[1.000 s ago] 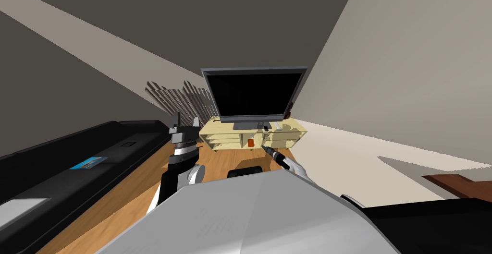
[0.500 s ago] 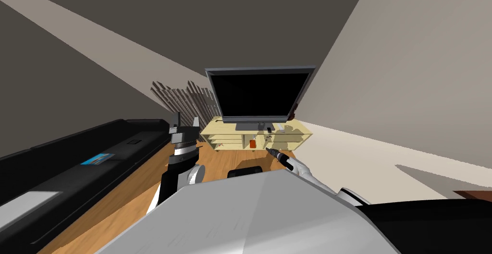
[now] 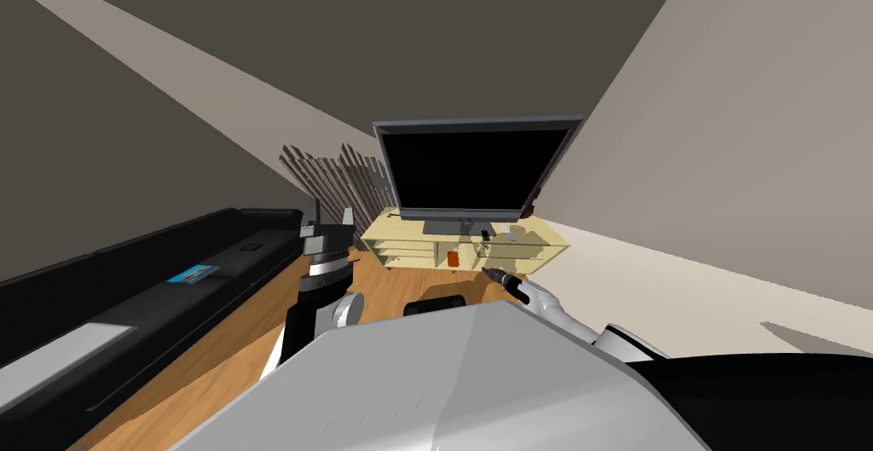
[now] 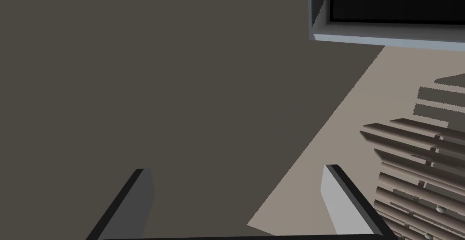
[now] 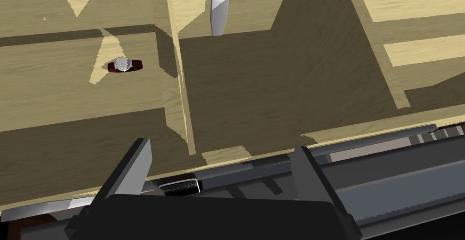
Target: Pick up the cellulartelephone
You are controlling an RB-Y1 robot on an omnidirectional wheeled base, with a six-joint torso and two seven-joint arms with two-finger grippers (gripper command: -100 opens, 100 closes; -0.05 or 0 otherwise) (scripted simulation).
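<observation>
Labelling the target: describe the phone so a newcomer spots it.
Find the pale wooden stand under the big black television. On its top, beside the television's grey foot, lies the small dark flat phone. Its neighbour is pale; the shelf item below is orange-red.

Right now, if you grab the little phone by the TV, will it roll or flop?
The phone lies flat on the stand, so it probably won't roll. It looks small and boxy, so likely stiff and light. Lying low, it may slide when pinched.

Wristwatch (image 5: 122, 64) on pale wooden shelf (image 5: 54, 87)
</observation>
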